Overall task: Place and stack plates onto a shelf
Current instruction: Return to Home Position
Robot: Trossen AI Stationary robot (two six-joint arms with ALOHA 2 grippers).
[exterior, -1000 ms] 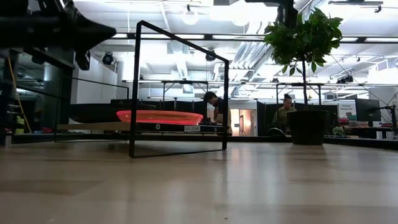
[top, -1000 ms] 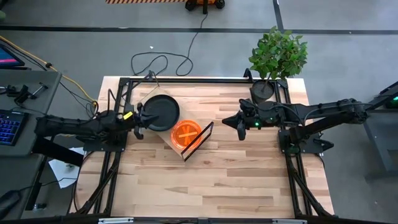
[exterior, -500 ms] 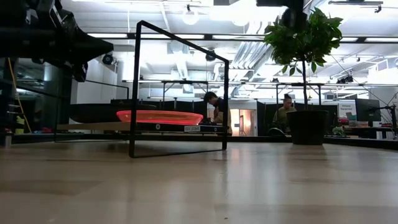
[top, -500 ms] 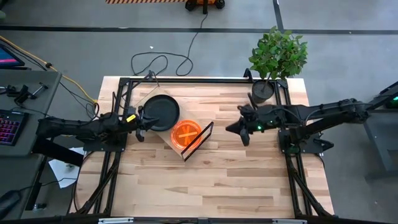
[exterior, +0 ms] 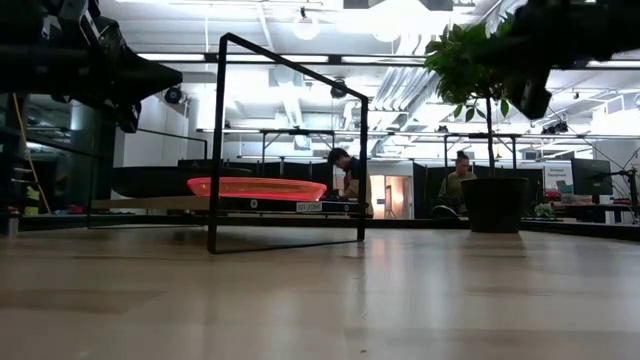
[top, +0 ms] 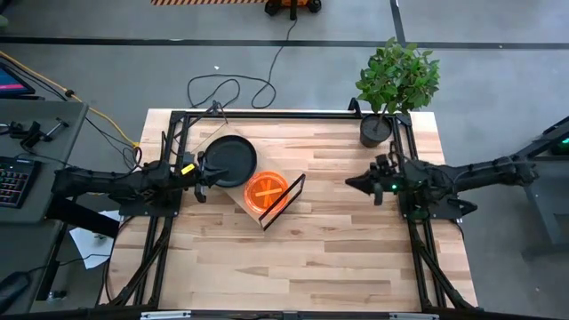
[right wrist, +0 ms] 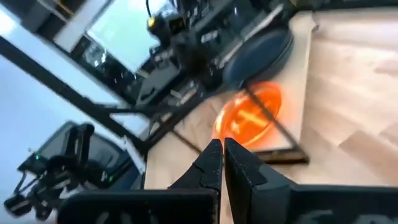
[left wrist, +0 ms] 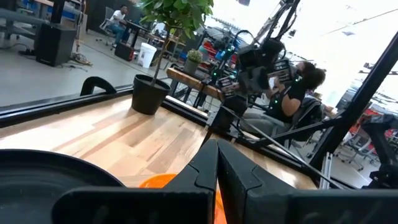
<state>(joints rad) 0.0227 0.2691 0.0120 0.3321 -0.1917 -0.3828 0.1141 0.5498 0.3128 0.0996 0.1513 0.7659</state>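
Observation:
The shelf [top: 251,203], a light-wood board with a black wire frame [top: 289,197] at one end, lies slantwise on the table's left half. On it rest the dark grey plates [top: 231,157] and, beside them, the translucent orange plates [top: 264,190]; how many lie in each pile does not show. The low view shows an orange plate [exterior: 257,187] flat on the board. My left gripper [top: 204,170] is shut at the dark plates' left rim, with their rim [left wrist: 56,168] below its fingers. My right gripper [top: 349,184] is shut over bare table right of the shelf.
A potted plant [top: 377,127] stands at the table's far right corner, just beyond the right arm. Black frame rails [top: 267,114] run along the far and side edges. Bare tabletop [top: 302,258] spreads across the near half. People sit in the room behind.
My right gripper has drawn back from the shelf toward the table's right edge, staying shut, and its arm now shows at the upper right of the low view. The plates and the shelf have kept still.

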